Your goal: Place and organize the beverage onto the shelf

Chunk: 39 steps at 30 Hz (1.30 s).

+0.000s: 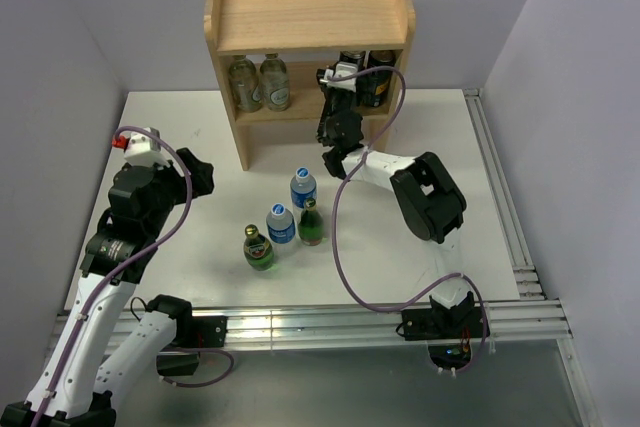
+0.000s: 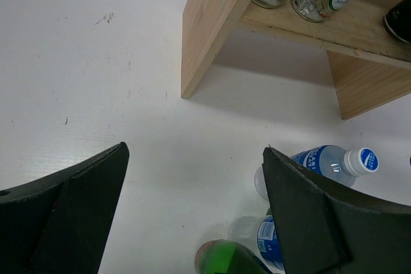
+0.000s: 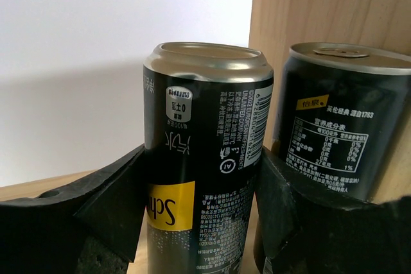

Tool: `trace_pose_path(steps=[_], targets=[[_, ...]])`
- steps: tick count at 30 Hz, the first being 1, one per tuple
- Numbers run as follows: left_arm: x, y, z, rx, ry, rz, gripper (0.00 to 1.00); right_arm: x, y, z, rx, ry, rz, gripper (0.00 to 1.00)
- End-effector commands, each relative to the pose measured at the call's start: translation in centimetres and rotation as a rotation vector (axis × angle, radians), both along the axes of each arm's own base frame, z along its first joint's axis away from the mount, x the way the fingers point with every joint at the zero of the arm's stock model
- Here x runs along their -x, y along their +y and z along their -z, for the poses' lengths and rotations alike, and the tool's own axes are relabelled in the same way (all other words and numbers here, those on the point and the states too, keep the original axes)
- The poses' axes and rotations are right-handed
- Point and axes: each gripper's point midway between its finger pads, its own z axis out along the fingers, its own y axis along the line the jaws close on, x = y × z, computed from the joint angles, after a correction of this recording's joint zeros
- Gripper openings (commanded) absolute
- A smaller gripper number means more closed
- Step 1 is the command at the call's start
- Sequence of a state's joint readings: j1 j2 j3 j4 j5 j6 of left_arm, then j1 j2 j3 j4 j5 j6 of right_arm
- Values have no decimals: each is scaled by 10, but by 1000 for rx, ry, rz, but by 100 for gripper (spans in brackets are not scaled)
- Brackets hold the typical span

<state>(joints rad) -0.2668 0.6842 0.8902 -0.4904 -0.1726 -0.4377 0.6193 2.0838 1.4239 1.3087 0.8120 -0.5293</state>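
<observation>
The light wood shelf (image 1: 310,22) stands at the back of the table. On its lower board are two clear bottles (image 1: 260,82) at the left and black cans at the right. My right gripper (image 1: 345,77) reaches into that lower tier and is shut on a black can with a yellow label (image 3: 202,158), which stands upside down just left of a second black can (image 3: 334,126) beside the side panel. My left gripper (image 1: 200,175) hangs open over the table's left side, nothing between its fingers (image 2: 64,210). It points toward the shelf's left side panel.
Two blue-capped water bottles (image 1: 303,187) (image 1: 281,225) and two green bottles (image 1: 311,224) (image 1: 259,247) stand grouped mid-table in front of the shelf. The shelf's left side panel (image 2: 212,24) rises ahead of the left gripper. A metal rail (image 1: 330,322) runs along the near edge.
</observation>
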Motion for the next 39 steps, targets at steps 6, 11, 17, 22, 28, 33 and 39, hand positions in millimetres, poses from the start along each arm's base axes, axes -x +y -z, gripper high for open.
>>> trace_pose_path(steps=[6,11,17,22,28,33,39], targets=[[0,-2,-11,2,-49,22,92,14,-5,-1,-80,-29,44,71],[0,-1,-13,6,-55,21,92,16,1,3,-70,-22,43,82],[0,1,-14,9,-61,18,92,20,4,4,-69,-22,43,85],[0,1,-14,8,-61,18,92,23,5,4,-63,-20,49,85],[1,2,-14,8,-64,17,92,29,6,6,-59,-14,60,85],[0,2,-14,9,-63,17,92,37,2,11,-68,-4,69,85],[0,3,-14,10,-63,13,92,45,0,13,-72,1,75,85]])
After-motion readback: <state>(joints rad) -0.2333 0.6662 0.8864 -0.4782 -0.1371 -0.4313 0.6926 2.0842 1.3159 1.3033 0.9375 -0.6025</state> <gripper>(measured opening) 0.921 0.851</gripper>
